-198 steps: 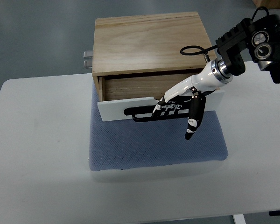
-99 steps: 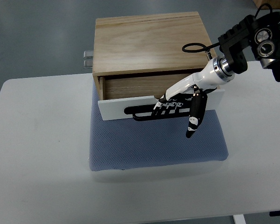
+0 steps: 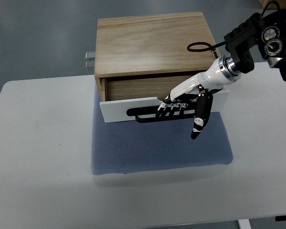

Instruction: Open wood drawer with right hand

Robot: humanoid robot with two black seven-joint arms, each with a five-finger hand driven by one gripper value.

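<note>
Top view shows us a light wooden box cabinet (image 3: pixel 155 45) sitting at the back of a white table (image 3: pixel 38 157), partly on a blue-grey textured mat (image 3: pixel 157 148). Its drawer with the white front panel (image 3: pixel 117 109) is pulled out a little way, so we can see a slice of the wood insides behind the panel. The robot's white and black right hand (image 3: pixel 181 106) comes in from the right edge and has its fingers (image 3: pixel 169 109) curled around the black bar handle (image 3: pixel 143 115) on the drawer front, while the thumb hangs down loose over the mat. We don't see the left arm anywhere.
</note>
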